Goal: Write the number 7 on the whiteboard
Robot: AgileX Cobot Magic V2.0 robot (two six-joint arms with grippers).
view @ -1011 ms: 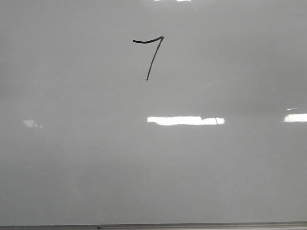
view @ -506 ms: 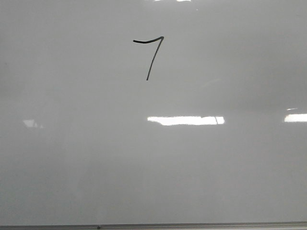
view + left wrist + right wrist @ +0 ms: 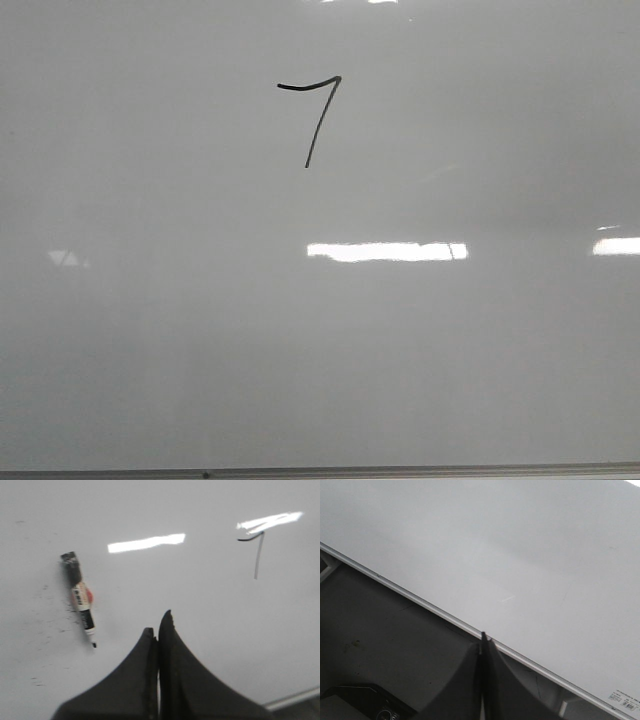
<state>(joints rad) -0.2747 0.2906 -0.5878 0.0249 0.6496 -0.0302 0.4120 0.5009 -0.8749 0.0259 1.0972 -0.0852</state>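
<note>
Left wrist view, left end effector (image 3: 158,625) closed, empty; right end effector (image 3: 483,639) closed, empty

Light glared in a long white bar (image 3: 385,251) just right of centre, with a shorter bar (image 3: 616,245) at the right edge and a faint patch (image 3: 65,258) at the left. Past the board (image 3: 520,545) edge lay a dark surface (image 3: 380,625), floor or table unclear.

Even, dim grey light with glare patches

Bright rectangular reflections streak the glossy whiteboard (image 3: 150,350); the left wrist view is soft and blurred, the front view sharper.
</note>
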